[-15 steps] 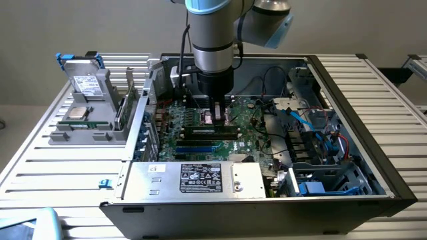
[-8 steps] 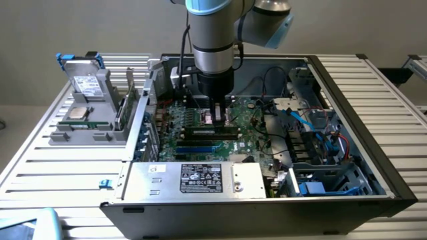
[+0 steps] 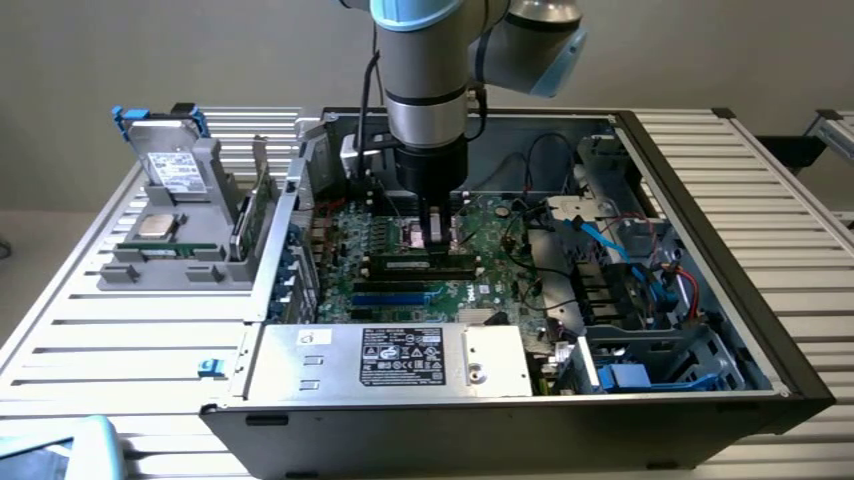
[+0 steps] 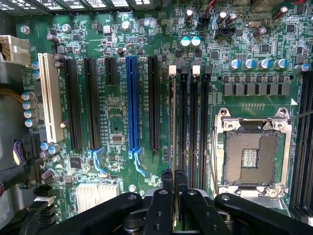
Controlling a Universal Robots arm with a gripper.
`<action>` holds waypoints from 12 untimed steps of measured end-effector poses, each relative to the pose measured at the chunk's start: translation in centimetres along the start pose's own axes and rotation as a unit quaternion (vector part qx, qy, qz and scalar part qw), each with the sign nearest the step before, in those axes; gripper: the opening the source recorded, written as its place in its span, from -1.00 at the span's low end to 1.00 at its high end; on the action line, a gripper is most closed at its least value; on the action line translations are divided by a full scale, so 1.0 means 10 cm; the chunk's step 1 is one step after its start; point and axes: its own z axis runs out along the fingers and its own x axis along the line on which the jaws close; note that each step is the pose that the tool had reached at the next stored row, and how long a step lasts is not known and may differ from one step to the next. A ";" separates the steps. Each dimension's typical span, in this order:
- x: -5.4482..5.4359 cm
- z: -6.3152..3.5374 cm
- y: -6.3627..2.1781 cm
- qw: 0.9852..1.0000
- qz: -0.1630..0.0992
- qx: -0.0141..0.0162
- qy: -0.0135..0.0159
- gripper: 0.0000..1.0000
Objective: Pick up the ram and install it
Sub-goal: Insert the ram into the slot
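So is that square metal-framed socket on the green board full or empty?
Empty: the square metal-framed socket shows bare contacts, with no chip seated in it.

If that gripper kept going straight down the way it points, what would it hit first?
Most likely the ram, standing on edge in its slot on the motherboard, right under the gripper and its closed fingertips. I cannot tell whether they touch it.
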 end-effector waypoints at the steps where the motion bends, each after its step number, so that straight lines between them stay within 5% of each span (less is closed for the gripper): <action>1: 0.00 0.003 0.004 1.000 0.000 0.000 0.000 -0.73; 12: 0.00 0.018 0.019 1.000 0.000 0.004 0.000 -0.73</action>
